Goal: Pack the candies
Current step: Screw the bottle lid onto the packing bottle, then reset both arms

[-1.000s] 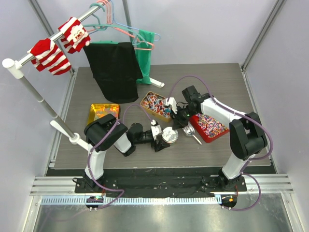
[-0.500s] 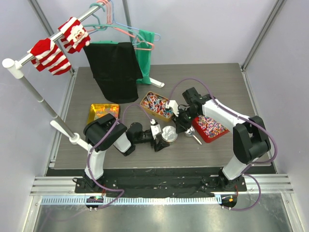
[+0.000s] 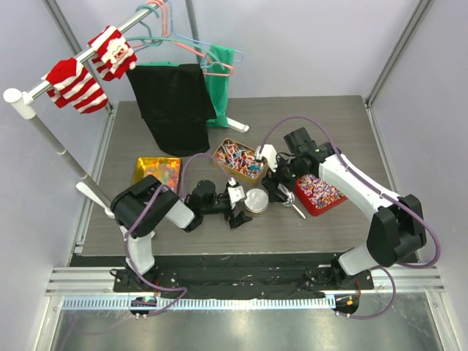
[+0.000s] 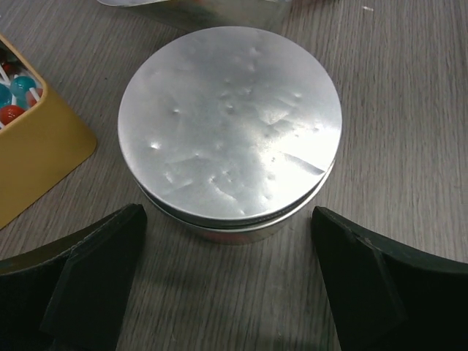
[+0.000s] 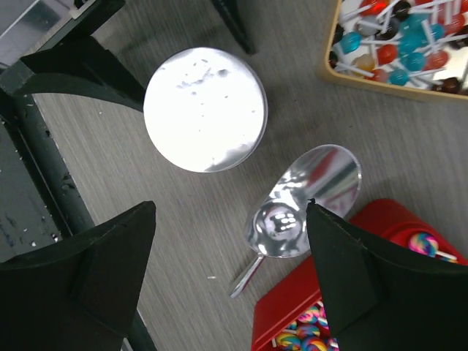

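Note:
A round silver tin (image 3: 256, 199) stands with its lid on (image 4: 230, 124) in the middle of the table. My left gripper (image 3: 237, 205) lies low and open just short of it, one finger (image 4: 88, 285) to each side, not touching. My right gripper (image 5: 230, 219) hangs open above the bare table between the tin (image 5: 205, 110) and the metal scoop (image 5: 307, 201), holding nothing. The candies fill three trays: striped swirl pieces in a red tray (image 3: 333, 196), lollipops in a tan tray (image 3: 222, 151), and gummies in a yellow tray (image 3: 142, 170).
The scoop (image 3: 290, 202) lies on the table between the tin and the red tray (image 5: 307, 300). The tan tray (image 4: 44, 153) sits close behind the tin, slightly to its left. A clothes rack (image 3: 66, 157) with hanging garments stands at the back left.
My right gripper has opened wide and pulled slightly right of the tin. My left gripper has opened a little more, and the left arm's elbow has swung left.

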Action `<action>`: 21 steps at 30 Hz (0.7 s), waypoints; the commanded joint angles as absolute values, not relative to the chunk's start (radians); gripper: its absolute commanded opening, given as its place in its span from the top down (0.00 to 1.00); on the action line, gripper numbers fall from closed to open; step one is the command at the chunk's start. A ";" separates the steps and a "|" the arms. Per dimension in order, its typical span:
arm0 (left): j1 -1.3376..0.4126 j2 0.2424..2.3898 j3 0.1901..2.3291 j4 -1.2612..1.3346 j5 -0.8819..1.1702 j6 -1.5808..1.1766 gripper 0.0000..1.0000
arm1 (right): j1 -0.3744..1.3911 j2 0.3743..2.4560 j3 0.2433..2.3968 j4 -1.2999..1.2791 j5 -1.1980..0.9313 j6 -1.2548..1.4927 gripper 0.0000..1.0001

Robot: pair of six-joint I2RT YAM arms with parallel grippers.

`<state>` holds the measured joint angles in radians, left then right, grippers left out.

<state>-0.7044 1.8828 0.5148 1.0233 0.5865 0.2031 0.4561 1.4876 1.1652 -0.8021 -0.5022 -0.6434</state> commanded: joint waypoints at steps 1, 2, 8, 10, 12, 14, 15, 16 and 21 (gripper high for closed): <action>-0.698 1.751 0.511 0.765 0.620 0.304 0.00 | 0.448 1.401 1.193 -0.733 -0.462 -0.615 0.12; -0.698 1.731 0.521 0.709 0.627 0.320 0.00 | 0.449 1.394 1.186 -0.717 -0.448 -0.609 0.11; -0.689 1.553 0.624 0.154 0.730 0.550 0.00 | 0.448 1.341 1.158 -0.661 -0.368 -0.569 0.09; -0.680 1.502 0.679 -0.055 0.744 0.615 0.00 | 0.448 1.322 1.160 -0.649 -0.341 -0.546 0.09; -0.640 1.462 0.709 -0.147 0.825 0.623 0.00 | 0.448 1.310 1.166 -0.644 -0.295 -0.542 0.08; -0.605 1.396 0.765 -0.245 0.857 0.604 0.00 | 0.448 1.281 1.180 -0.646 -0.256 -0.540 0.08; -0.601 1.376 0.788 -0.264 0.830 0.591 0.00 | 0.449 1.267 1.183 -0.646 -0.214 -0.538 0.07; -0.600 1.358 0.834 -0.282 0.792 0.569 0.00 | 0.449 1.253 1.192 -0.647 -0.195 -0.541 0.01; -0.591 1.278 1.063 -0.563 0.559 0.609 0.00 | 0.449 1.117 1.230 -0.585 -0.001 -0.484 0.00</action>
